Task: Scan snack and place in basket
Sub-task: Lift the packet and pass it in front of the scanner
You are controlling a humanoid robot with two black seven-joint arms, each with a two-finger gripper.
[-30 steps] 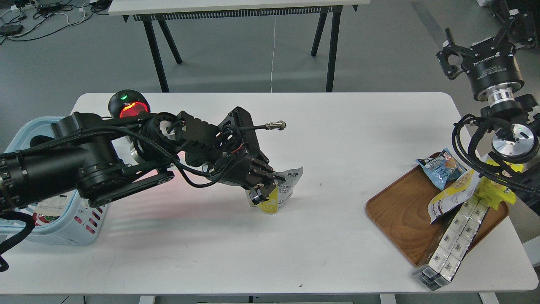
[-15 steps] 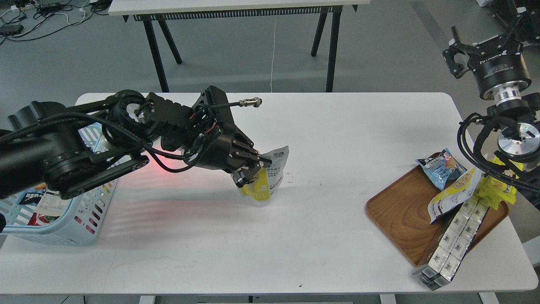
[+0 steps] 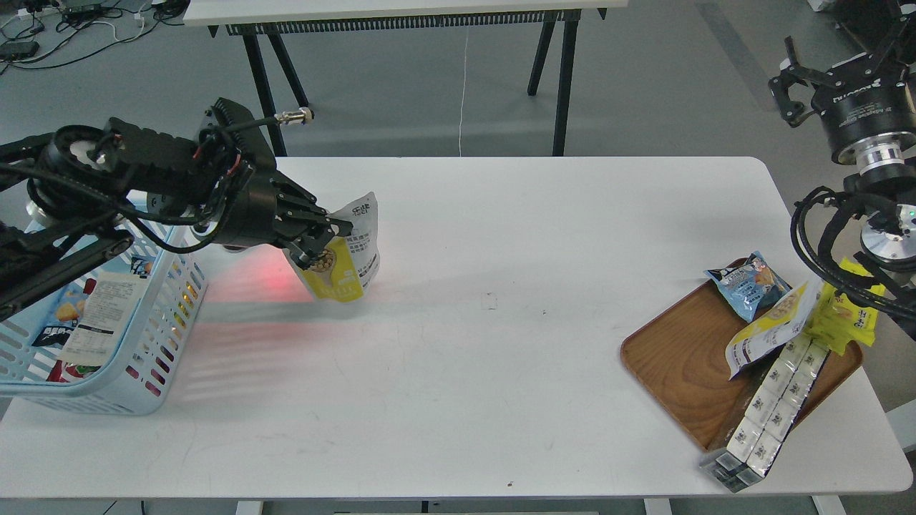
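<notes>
My left gripper is shut on the snack, a small pouch with a yellow front showing round beige balls and a white top with dark print. It hangs above the table, just right of the light blue basket at the left edge. Red light falls on the table beneath the pouch. My right gripper is raised at the far right, beyond the table edge; its fingers look spread and hold nothing.
The basket holds several packets and a paper slip. A brown wooden tray at the right holds a blue packet, a longer yellow-white pouch, a bright yellow packet and a row of white boxes. A second table stands behind.
My left arm has swung left and lifted the snack off the table middle toward the basket. The scanner is now hidden behind the arm. My right arm drifted slightly up and right.
</notes>
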